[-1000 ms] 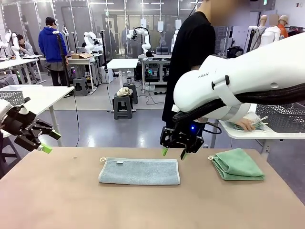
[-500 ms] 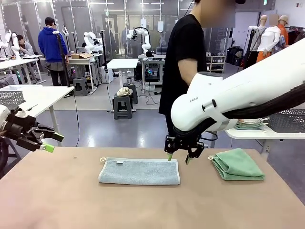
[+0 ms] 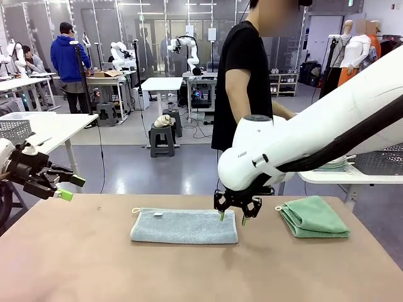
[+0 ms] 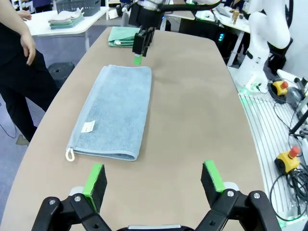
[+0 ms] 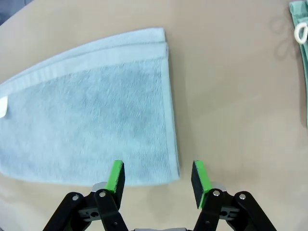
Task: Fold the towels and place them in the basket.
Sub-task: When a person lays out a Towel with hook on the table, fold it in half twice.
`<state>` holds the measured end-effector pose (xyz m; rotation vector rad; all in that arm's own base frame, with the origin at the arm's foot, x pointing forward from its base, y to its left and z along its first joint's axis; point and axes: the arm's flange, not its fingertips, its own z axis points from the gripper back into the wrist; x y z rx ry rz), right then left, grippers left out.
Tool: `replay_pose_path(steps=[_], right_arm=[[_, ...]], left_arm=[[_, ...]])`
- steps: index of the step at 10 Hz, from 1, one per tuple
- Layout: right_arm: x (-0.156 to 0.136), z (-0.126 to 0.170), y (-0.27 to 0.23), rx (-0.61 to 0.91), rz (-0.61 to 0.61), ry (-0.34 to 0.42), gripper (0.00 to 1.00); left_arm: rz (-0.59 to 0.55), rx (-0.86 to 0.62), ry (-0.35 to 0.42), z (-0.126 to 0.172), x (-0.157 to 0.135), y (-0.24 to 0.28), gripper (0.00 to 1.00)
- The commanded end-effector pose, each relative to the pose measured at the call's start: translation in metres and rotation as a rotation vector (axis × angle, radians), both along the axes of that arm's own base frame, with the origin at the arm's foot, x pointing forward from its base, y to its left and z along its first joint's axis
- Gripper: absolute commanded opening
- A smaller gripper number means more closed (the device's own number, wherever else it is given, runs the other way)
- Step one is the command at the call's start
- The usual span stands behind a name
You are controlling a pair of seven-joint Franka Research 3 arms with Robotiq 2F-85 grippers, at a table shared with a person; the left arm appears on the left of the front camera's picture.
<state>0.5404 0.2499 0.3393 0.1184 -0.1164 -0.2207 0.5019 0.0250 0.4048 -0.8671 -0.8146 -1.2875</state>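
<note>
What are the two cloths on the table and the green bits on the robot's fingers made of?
Grey-blue towel: looks like soft terry cloth, going by its matte, nubbly pile and woven hem band. Mint green towel: likely the same fabric, folded in soft layers. Pads on the right gripper: smooth and matte, perhaps rubber or plastic; hard to tell.

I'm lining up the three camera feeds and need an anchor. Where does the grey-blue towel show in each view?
Front view: grey-blue towel lies flat at table centre, its right end under the right gripper.
Left wrist view: it runs lengthwise up the left half, beyond the open left gripper.
Right wrist view: it fills the left and centre.
Shared landmark: its white label.
</note>
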Motion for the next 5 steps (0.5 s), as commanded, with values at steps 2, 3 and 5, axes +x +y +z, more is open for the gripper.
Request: replay_pose_path(steps=[2,3,5], right_arm=[[0.029,-0.023,0.009,-0.049,-0.032,-0.046,0.71],[0.032,-0.027,0.008,-0.051,-0.015,-0.051,0.71],[0.038,-0.032,0.008,-0.063,0.014,-0.053,0.71]], left_arm=[[0.003,0.003,-0.006,0.003,-0.004,0.000,1.00],[0.003,0.003,-0.006,0.003,-0.004,0.000,1.00],[0.003,0.003,-0.006,0.003,-0.004,0.000,1.00]])
